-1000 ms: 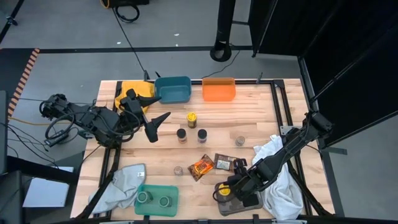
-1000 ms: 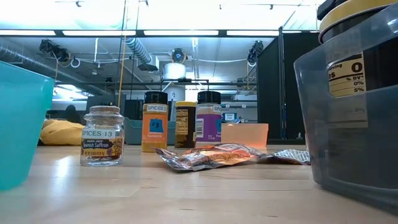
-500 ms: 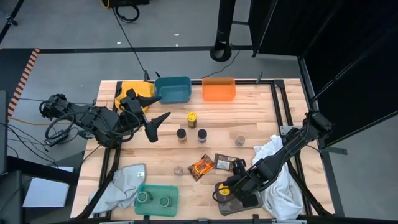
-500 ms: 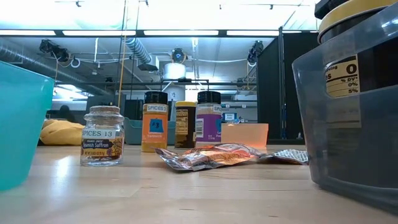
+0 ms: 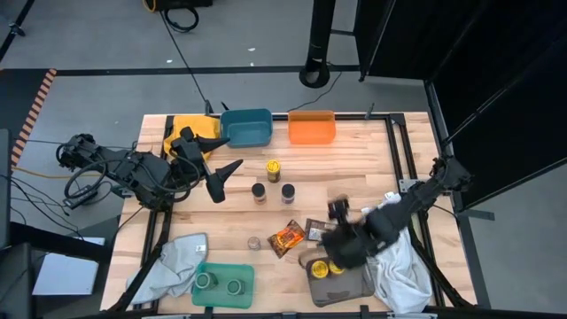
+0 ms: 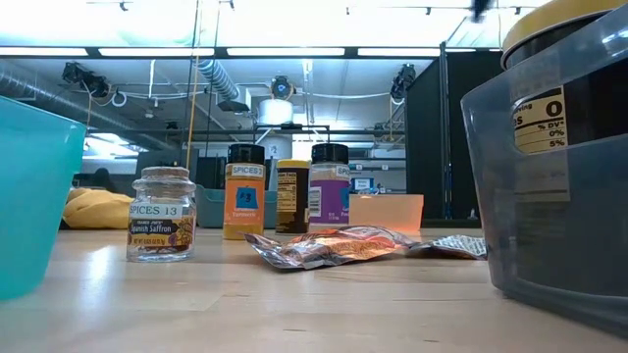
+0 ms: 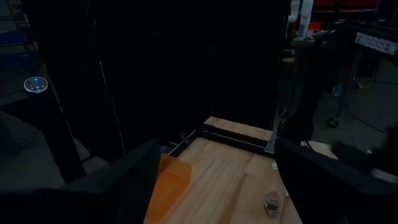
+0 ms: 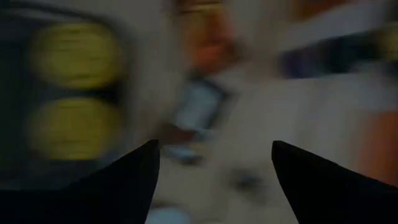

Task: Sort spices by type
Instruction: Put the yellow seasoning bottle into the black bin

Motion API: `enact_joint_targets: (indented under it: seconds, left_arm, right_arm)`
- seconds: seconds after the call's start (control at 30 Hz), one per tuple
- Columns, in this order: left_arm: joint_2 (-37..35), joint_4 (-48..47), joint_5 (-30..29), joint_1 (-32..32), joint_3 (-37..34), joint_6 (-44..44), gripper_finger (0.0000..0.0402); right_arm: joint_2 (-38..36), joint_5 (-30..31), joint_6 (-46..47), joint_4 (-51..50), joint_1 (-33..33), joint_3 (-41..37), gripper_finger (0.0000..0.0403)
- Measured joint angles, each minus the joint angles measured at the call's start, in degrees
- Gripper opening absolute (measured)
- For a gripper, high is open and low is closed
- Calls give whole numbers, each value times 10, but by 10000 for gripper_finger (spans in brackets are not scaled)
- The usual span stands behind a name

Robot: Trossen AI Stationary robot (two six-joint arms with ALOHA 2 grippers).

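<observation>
- Right gripper (image 5: 341, 237) is blurred near the worktop (image 5: 372, 159) front edge, just beside the grey bin (image 5: 341, 282); fingers spread, nothing between.
- Yellow-lid jars (image 5: 335, 268) stand in the grey bin.
- 2 jars in the green bin (image 5: 221, 282), front-left corner.
- Orange packet (image 5: 288, 237) and brown packet (image 5: 316, 230) lie mid-front.
- 3 jars (image 5: 273, 168) stand at centre.
- Left gripper (image 5: 220, 168) waits at the left edge, wide apart.

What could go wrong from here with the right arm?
1. The right gripper, fingers open and empty, hangs well above the table, just right of the brown packet. A low sweep could shove it into the small jar.
2. The white cloth lies under the right arm beside the grey bin. A snag might drag the bin with its yellow-lid jars.

The left gripper waits at the table's left.
</observation>
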Motion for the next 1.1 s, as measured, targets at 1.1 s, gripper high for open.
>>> enact_joint_targets:
  seconds: [1.1]
  left_arm:
    - [0,-42,-23,0,1,-59,321]
  right_arm:
    - [187,-56,-246,370,-408,48,341]
